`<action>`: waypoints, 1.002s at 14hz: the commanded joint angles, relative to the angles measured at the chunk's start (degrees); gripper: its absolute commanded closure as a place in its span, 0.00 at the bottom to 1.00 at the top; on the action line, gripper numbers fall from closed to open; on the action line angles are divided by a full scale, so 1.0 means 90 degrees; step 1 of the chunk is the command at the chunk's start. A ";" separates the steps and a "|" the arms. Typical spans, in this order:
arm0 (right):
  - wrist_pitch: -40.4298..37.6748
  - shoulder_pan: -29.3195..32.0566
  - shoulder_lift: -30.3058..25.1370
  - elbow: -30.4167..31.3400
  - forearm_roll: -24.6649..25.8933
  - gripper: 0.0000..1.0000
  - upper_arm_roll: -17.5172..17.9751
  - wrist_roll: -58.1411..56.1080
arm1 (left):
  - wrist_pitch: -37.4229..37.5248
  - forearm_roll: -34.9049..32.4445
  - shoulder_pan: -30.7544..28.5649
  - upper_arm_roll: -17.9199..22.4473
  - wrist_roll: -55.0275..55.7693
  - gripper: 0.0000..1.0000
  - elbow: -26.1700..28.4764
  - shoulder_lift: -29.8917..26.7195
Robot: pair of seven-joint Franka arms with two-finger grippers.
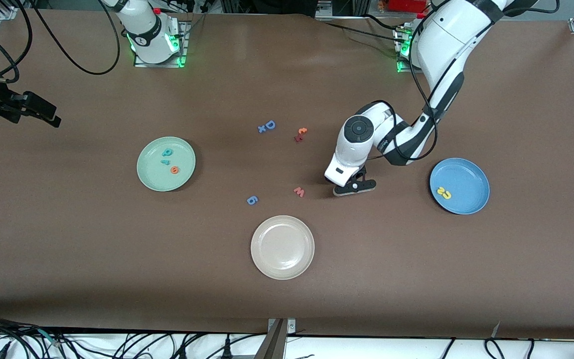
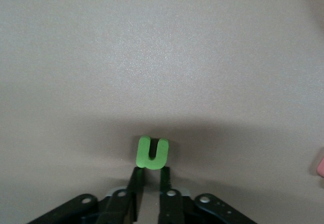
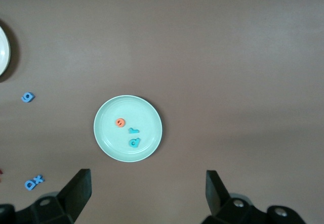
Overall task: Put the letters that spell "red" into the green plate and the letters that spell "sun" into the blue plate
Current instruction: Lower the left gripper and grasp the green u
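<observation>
Green foam sits at the tips of your left end effector (image 2: 151,181) fingers: the n (image 2: 152,153) isn't clamped yet, and the end effector is down at the table (image 1: 287,299), but you can't yet count it as closed on that letter. From that end effector, the blue plate (image 1: 476,199) lies toward the left arm's end of the table, well apart, with the yellow s (image 1: 448,195) and yellow u (image 1: 440,190) lying in it, touching each other. Just beside the left end effector, toward the right arm's end, you have the pinkish-red w (image 1: 299,191), and the blue g (image 1: 251,200) lies a little past that. Nearer the front camera than the end effector is the cream-white plate (image 1: 282,247). Farther from the front camera than the w lies a small red and orange cluster (image 1: 300,134), and beside it the blue capital D (image 1: 269,124) with a small blue x (image 1: 261,129) touching it.

Your right end effector (image 3: 147,191) waits up in the air with its fingers spread wide and nothing between them, at the right arm's end of the table. Seen from it, the green plate (image 3: 152,107) lies below, holding the teal d (image 3: 134,142), the teal r (image 3: 133,130) and the orange e (image 3: 120,123), the three close together
</observation>
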State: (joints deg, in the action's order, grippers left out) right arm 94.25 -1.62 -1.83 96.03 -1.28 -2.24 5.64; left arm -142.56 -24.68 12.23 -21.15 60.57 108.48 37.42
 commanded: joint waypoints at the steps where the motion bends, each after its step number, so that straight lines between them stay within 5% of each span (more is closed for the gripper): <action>1: -0.0072 -0.0005 0.0076 -0.0162 0.0113 0.00 0.0034 -0.0031 | 0.0009 -0.0246 0.0067 0.0046 0.0125 0.64 -0.0168 0.0090; 2: -0.0082 -0.0005 0.0076 -0.0162 0.0103 0.00 0.0034 -0.0031 | 0.0009 -0.0246 0.0067 0.0055 0.0125 0.32 -0.0198 0.0100; 4: -0.0062 -0.0005 0.0076 -0.0162 0.0103 0.00 0.0034 -0.0031 | 0.0019 -0.0236 0.0067 0.0075 0.0135 0.27 -0.0266 0.0100; 5: -0.0052 -0.0015 0.0076 -0.0162 0.0103 0.00 0.0034 -0.0031 | 0.0019 -0.0245 0.0067 0.0094 0.0115 0.16 -0.0266 0.0109; 14: -0.0130 -0.0005 0.0076 -0.0152 0.0083 0.00 0.0024 -0.0022 | 0.0009 -0.0470 0.0106 0.0260 -0.0080 0.36 -0.0276 0.0207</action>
State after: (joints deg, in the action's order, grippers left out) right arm 94.22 -1.64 -1.70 96.03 -1.19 -2.11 5.64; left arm -142.63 -26.76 12.39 -19.25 59.27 107.49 38.26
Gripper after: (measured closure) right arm 0.000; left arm 0.335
